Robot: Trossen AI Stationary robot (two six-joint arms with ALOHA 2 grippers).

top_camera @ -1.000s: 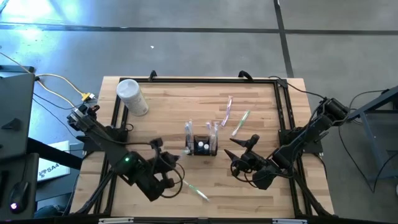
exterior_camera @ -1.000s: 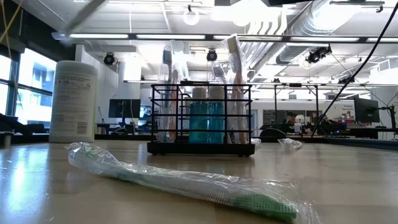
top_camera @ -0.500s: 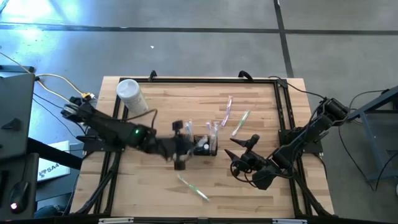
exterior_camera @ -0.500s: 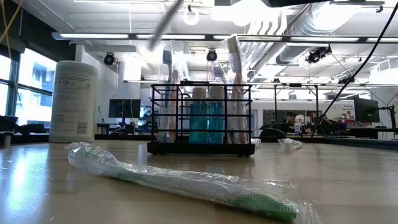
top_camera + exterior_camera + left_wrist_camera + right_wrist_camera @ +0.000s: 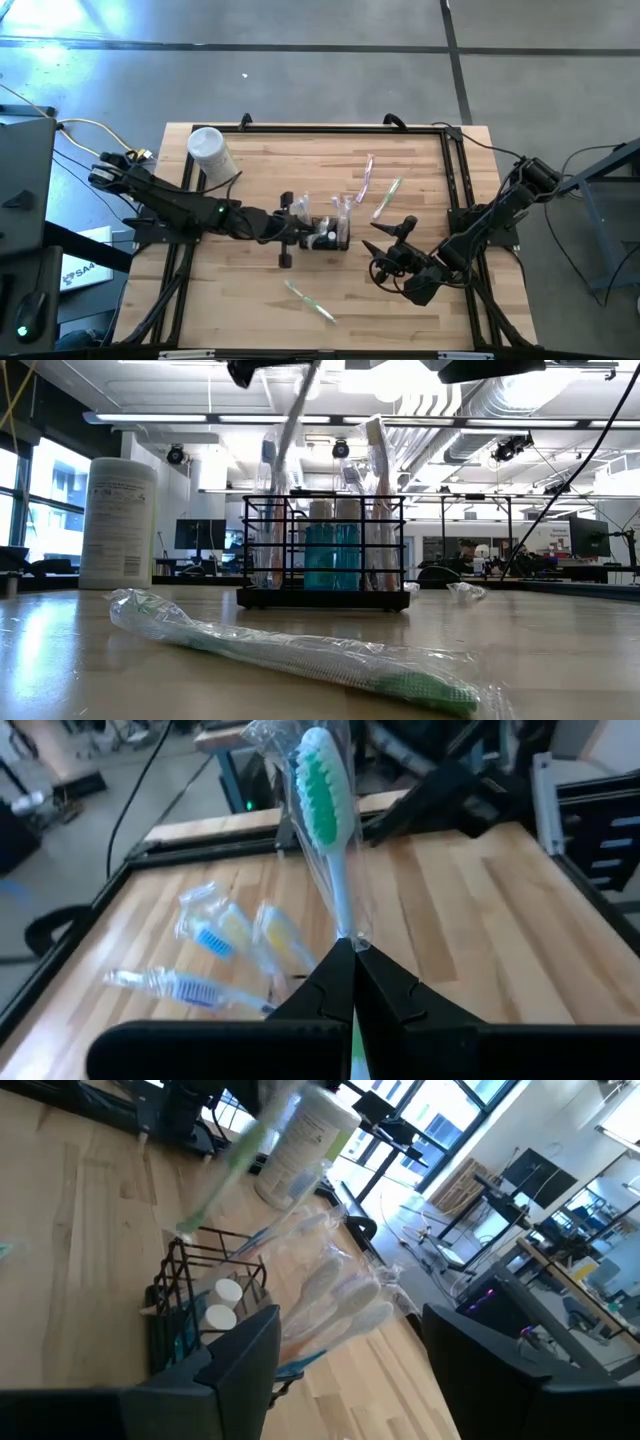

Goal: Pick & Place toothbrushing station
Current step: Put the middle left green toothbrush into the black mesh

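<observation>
We see left gripper point(image 5: 352, 955) clamped on wrapped green toothbrush point(image 5: 325, 810), just beside black caddy point(image 5: 328, 233) at desk point(image 5: 260, 170) centre. Right gripper point(image 5: 385, 250) wide, holding nothing, near caddy's other side. Low and high views show another wrapped toothbrush point(image 5: 300, 652) lying up front; white canister point(image 5: 212, 155) stands well apart.

A white lidded canister point(image 5: 212, 156) stands on the wooden table point(image 5: 250, 290).
</observation>
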